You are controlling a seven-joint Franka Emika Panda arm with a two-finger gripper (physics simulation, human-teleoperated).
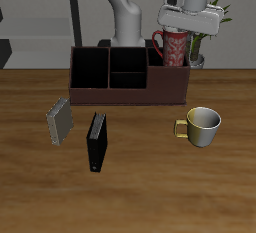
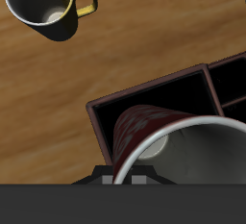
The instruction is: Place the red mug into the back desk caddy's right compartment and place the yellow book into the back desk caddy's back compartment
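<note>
The red mug [image 1: 175,46] is held up by the gripper [image 1: 190,19], which is closed on its rim. The fingers themselves are hidden behind the mug and the white hand, so the exact grip cannot be made out. In the wrist view the red mug [image 2: 183,151] fills much of the picture, its pale inside is seen, and part of its rim is cut off by the picture's edge.

The mug is seen partly down inside the right compartment [image 1: 172,75] of the back desk caddy [image 1: 128,95]. Whether its bottom is touching the floor of the compartment cannot be told. In the wrist view the dark wall of the compartment [image 2: 144,93] is seen around the mug.

The back compartment [image 1: 127,58] is seen beside it, with a dark lining.

The yellow book [image 1: 60,122] is standing on the wooden table [image 1: 150,187], in front of the caddy and well apart from it. A black book [image 1: 96,143] is standing just beside it. A yellow-gold mug [image 1: 201,125] is standing on the table in front of the caddy's right end.
</note>
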